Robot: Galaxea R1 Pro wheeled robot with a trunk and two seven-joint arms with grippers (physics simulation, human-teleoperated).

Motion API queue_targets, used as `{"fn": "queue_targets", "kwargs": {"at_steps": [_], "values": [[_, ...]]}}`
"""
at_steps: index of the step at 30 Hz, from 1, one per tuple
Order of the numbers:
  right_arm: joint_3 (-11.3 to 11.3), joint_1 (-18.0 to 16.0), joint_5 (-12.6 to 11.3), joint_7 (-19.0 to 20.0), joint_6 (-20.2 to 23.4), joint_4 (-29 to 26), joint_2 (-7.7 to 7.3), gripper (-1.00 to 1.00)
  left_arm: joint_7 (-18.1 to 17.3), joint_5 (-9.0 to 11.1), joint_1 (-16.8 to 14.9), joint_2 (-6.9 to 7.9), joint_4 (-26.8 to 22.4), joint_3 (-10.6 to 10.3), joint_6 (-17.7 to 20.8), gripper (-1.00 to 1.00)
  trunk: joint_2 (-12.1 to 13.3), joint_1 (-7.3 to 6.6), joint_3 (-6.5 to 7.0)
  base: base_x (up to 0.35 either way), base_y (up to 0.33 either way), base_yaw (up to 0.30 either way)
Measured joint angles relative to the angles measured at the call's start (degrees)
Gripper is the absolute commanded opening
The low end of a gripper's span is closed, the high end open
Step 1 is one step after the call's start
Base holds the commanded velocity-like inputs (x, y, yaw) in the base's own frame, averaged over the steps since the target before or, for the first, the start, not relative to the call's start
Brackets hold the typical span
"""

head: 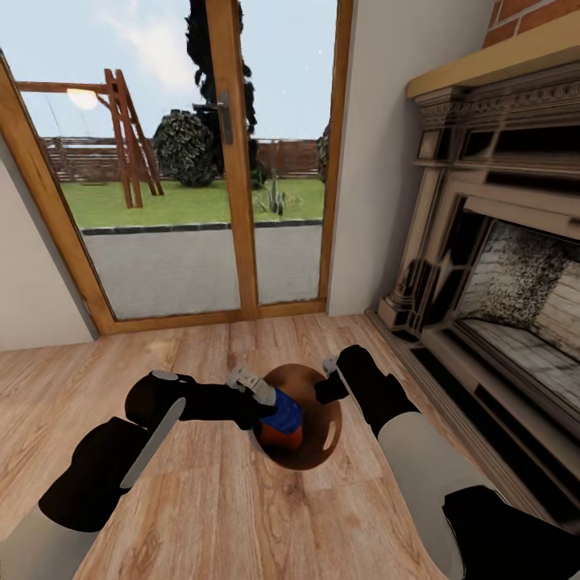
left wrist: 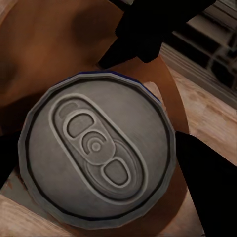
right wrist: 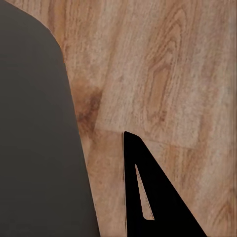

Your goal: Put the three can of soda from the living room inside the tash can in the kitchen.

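Left claw [head: 270,403] is seen clamped on a dark blue cylindrical soda can with silver top [head: 282,409], held over a round brown wooden bowl [head: 318,447] above the wood plank floor [head: 201,354]. An orange can [head: 280,437] is seen just beneath. Right claw [head: 329,379] is at the bowl's rim; its state cannot be told.

Head cam looks down; wrist cams near wood floor [right wrist: 158,74].

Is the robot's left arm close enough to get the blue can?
Probably yes. The left gripper is already right at the blue can, which sits over the brown bowl. The left wrist view looks straight down on the can's silver top, with nothing between.
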Motion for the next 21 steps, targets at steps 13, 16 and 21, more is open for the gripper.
{"fn": "queue_targets", "kwargs": {"at_steps": [13, 16, 21], "values": [[0.2, -0.01, -1.73, 0.14, 0.22, -0.02, 0.01, -1.0, 4.72, -1.4, 0.0, -2.9, 1.2, -3.58, 0.0, -1.0, 0.0, 0.0, 0.0, 0.0, 0.0, 0.0], [0.5, -0.01, -1.61, 0.11, 0.21, -0.02, 0.0, -1.0, 6.16, -1.82, 0.0, -3.61, 1.76, -4.48, 0.0, -1.0, 0.0, 0.0, 0.0, 0.0, 0.0, 0.0], [0.69, -0.02, -2.52, 0.16, 0.33, -0.03, 0.01, -1.0, 7.09, -2.12, 0.0, -4.84, 2.17, -5.06, 0.0, 1.0, 0.0, 0.0, 0.0, 0.0, 0.0, 0.0]]}}
